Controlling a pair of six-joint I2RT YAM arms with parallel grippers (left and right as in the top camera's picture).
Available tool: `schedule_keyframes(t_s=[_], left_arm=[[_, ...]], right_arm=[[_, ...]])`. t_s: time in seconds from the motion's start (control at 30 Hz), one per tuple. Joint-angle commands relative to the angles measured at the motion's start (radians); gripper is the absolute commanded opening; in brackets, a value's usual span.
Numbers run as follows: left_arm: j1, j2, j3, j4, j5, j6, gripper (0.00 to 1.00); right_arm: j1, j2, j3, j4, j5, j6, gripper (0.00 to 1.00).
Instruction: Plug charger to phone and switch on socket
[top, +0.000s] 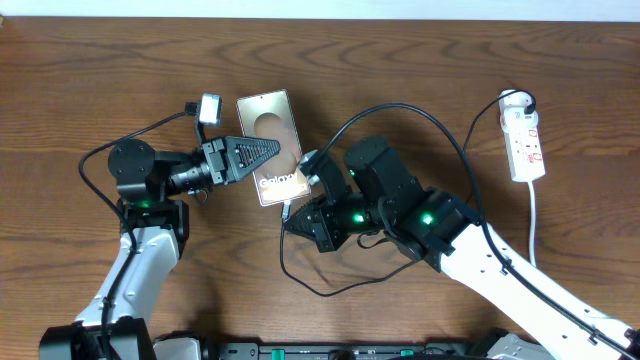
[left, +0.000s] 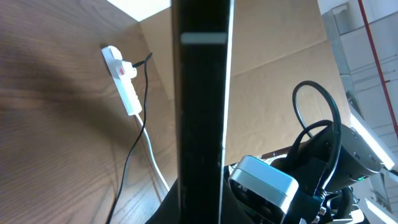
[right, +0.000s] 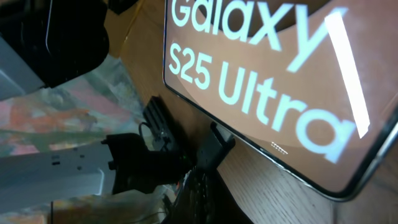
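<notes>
While the left pincer is pinching the phone by its side near the worktop's middle, the right pincer is pressing together on the charger tip at the phone's lower edge; the socket is lying well apart at right.
</notes>
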Motion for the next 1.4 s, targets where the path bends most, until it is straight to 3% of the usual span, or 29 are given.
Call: schedule_keyframes(t_s=[0.0, 0.4, 0.63, 0.73, 0.87, 0.97, 1.17, 1.37], left_arm=[[-0.005, -0.008, 0.027, 0.008, 0.091, 0.030, 0.07], [-0.005, -0.008, 0.027, 0.008, 0.100, 0.069, 0.07], [0.019, -0.008, 0.027, 0.008, 0.025, 0.111, 0.08], [0.098, -0.008, 0.027, 0.007, -0.015, 0.144, 0.07], [0.251, -0.007, 0.027, 0.005, -0.016, 0.139, 0.07], [0.339, -0.008, 0.027, -0.035, -0.003, 0.106, 0.07], [0.377, -0.008, 0.027, -0.053, 0.116, 0.107, 0.07], [0.377, -0.008, 0.027, -0.053, 0.144, 0.106, 0.07]], right_arm=[[-0.004, -0.001, 0.007, -0.002, 0.056, -0.057, 0.01], [-0.004, -0.002, 0.007, -0.087, 0.209, -0.112, 0.01], [-0.003, -0.001, 0.007, -0.238, 0.431, -0.073, 0.01], [-0.003, 0.001, 0.007, -0.263, 0.511, -0.038, 0.15], [-0.003, 0.024, 0.007, -0.217, 0.615, -0.004, 0.44], [-0.002, 0.086, 0.007, -0.150, 0.643, 0.011, 0.56], [0.028, 0.284, 0.018, 0.043, 0.644, 0.086, 0.61], [0.046, 0.479, 0.105, 0.150, 0.687, 0.156, 0.61]])
